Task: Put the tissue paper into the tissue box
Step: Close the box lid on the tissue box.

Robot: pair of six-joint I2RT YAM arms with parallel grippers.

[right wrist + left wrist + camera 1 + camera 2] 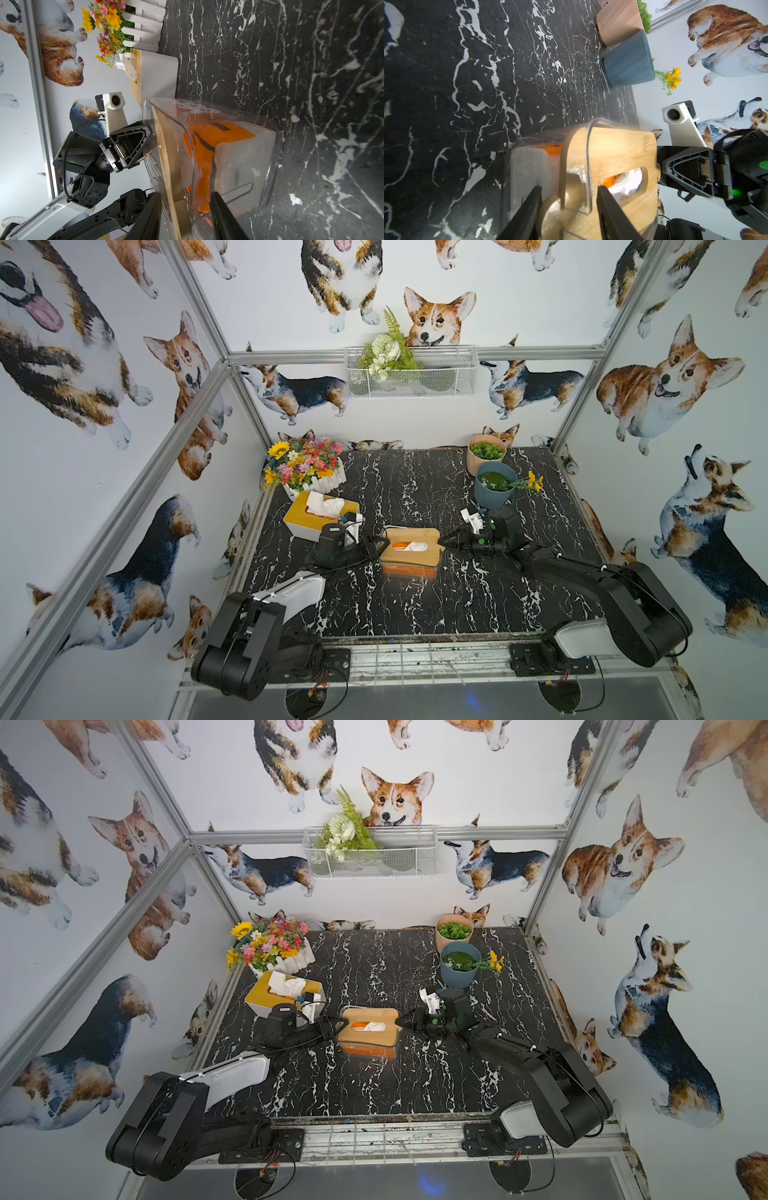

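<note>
Tissue paper lies in the tissue box, bamboo lid over it. My left fingers straddle one lid end, grip unclear; right fingers stand apart around the other. White dispenser near my left wrist.

Black marble desk, corgi wallpaper everywhere. White picket planter full of colourful flowers in the back left corner, pink pot and blue pot side by side back right, wire basket with white flowers up on the back wall.
</note>
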